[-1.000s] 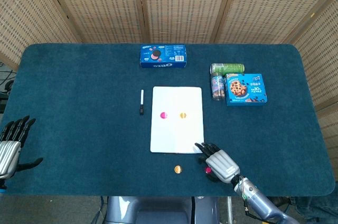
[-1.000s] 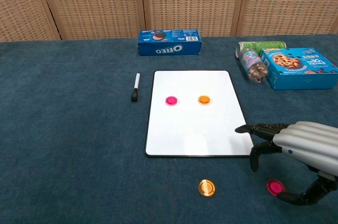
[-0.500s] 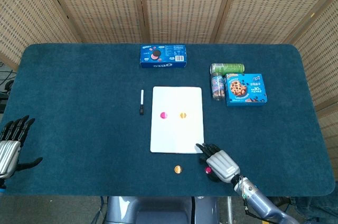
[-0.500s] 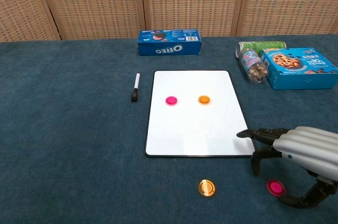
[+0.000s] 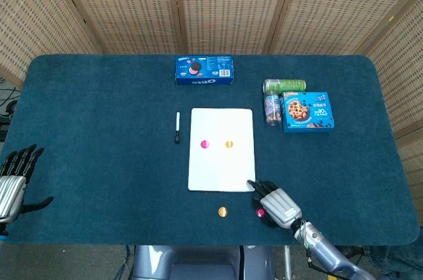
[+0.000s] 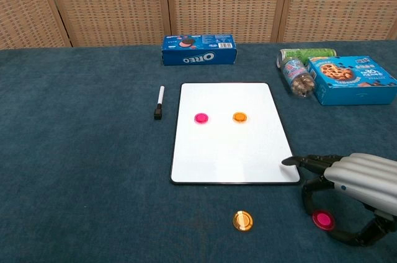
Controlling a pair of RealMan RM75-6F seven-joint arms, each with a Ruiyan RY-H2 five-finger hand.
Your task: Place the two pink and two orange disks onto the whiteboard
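Pink disk point(image 6: 322, 219) lies beneath right hand point(image 6: 356, 182), near whiteboard point(image 6: 231, 145) corner.

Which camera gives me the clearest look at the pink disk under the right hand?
The chest view: the loose pink disk shows large on the cloth, framed by the right hand arched over it. In the head view the same disk is a tiny spot, partly hidden by the hand.

You get bright, even overhead light in both views; shadows stay soft and short; the whiteboard point(image 6: 232, 151) shows no glare; focus is sharp.
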